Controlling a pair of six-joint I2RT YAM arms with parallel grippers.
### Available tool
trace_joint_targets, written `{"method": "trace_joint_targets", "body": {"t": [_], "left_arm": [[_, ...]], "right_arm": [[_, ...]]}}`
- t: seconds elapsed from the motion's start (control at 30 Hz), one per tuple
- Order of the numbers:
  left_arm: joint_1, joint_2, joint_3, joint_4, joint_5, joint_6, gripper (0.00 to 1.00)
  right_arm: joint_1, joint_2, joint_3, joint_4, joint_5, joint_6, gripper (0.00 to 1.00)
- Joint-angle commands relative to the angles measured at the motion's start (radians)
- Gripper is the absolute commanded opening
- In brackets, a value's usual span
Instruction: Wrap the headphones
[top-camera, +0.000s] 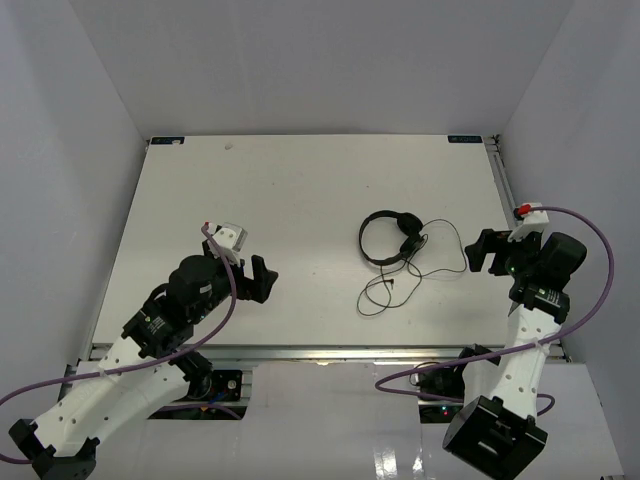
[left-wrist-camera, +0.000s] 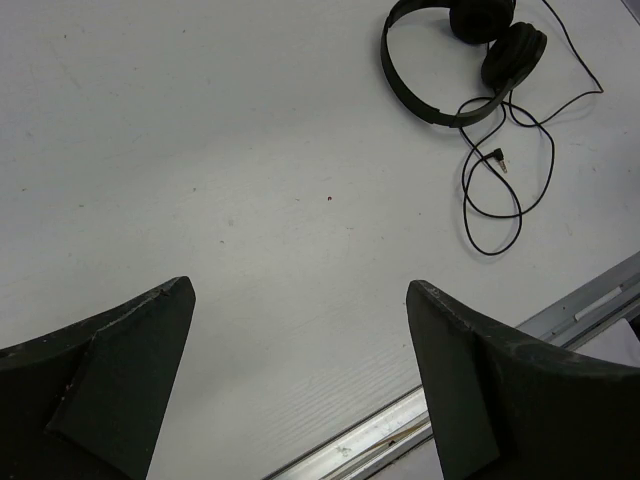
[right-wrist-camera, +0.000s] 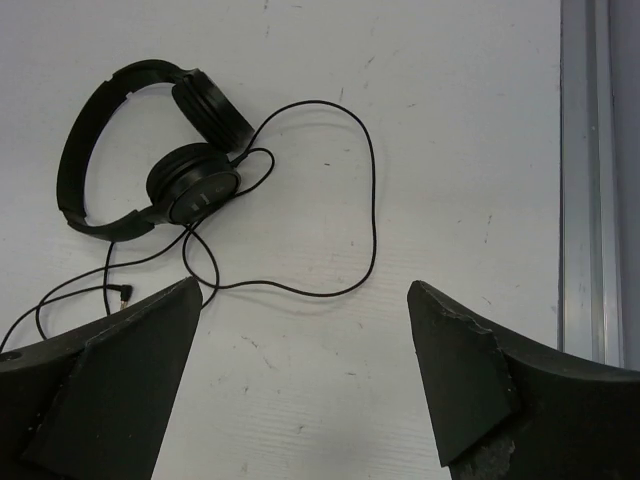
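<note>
Headphones (top-camera: 408, 246) on white table (top-camera: 300, 190) (walls (top-camera: 300, 60) seemingly grey); left tool (top-camera: 268, 280), right tool (top-camera: 473, 252) agape.

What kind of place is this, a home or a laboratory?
Probably a laboratory robot cell: a white table boxed in by plain grey walls, a left arm and right arm mounted at its near edge, and headphones laid on it.
</note>
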Motion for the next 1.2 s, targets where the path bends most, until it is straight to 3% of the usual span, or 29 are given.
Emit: {"method": "trace_joint_targets", "body": {"t": [0.0, 0.1, 0.2, 0.3, 0.47, 0.6, 0.67, 0.97, 1.17], "left_arm": [[0.002, -0.007, 0.000, 0.005, 0.030, -0.007, 0.98], [0.002, -0.027, -0.009, 0.041, 0.088, -0.011, 0.98], [0.002, 0.001, -0.019, 0.085, 0.187, -0.084, 0.98], [0.002, 0.115, -0.005, 0.131, 0.259, -0.212, 0.98], [-0.005, 0.420, 0.126, 0.184, 0.346, -0.399, 0.90], [-0.039, 0.679, 0.359, 0.126, 0.291, -0.482, 0.86], [-0.089, 0.868, 0.544, 0.016, 0.184, -0.510, 0.85], [-0.149, 1.497, 1.183, -0.416, -0.043, -0.571, 0.74], [-0.149, 1.639, 1.380, -0.438, -0.089, -0.536, 0.65]], "right_arm": [[-0.005, 0.011, 0.040, 0.052, 0.024, 0.031, 0.90], [-0.005, -0.003, 0.036, -0.019, -0.170, -0.141, 0.90], [-0.004, 0.003, 0.056, -0.177, -0.359, -0.485, 0.90], [-0.004, 0.035, 0.056, -0.299, -0.525, -0.613, 0.90], [-0.003, 0.109, 0.027, -0.308, -0.577, -0.611, 0.95], [-0.004, 0.174, 0.033, -0.293, -0.543, -0.583, 0.99], [-0.005, 0.184, 0.031, -0.286, -0.553, -0.569, 0.93], [-0.010, 0.173, 0.006, -0.216, -0.530, -0.513, 0.92], [-0.013, 0.157, 0.003, -0.217, -0.538, -0.511, 0.92]]}}
